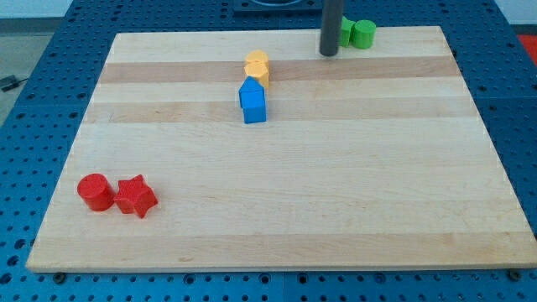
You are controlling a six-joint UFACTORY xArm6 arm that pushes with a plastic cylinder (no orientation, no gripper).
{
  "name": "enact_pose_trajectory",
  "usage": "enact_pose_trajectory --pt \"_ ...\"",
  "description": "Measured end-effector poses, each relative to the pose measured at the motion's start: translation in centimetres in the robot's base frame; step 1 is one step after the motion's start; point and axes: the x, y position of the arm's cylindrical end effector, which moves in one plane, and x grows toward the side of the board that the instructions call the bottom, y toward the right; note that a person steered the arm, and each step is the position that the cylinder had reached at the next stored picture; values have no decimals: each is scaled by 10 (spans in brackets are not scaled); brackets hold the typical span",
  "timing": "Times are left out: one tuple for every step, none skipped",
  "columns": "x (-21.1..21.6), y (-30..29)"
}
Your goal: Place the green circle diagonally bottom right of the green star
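Observation:
The green circle [363, 33] stands at the top edge of the wooden board [336, 210], right of centre. A second green block [346, 31], probably the green star, touches its left side and is partly hidden behind my rod. My tip [328, 53] rests on the board just left of and slightly below this green pair, close to the hidden block.
Two yellow blocks stand at top centre with a blue triangle and a blue cube just below. A red circle [96, 191] and a red star [136, 196] sit together at the bottom left.

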Motion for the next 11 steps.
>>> enact_pose_trajectory --pt "16 62" --pt "-17 132" --pt "-69 148" --pt "-71 145" --pt "-71 99" --pt "-71 48" --pt "-53 32" --pt "1 31" --pt "-6 32" --pt "-52 34" --pt "-71 30"
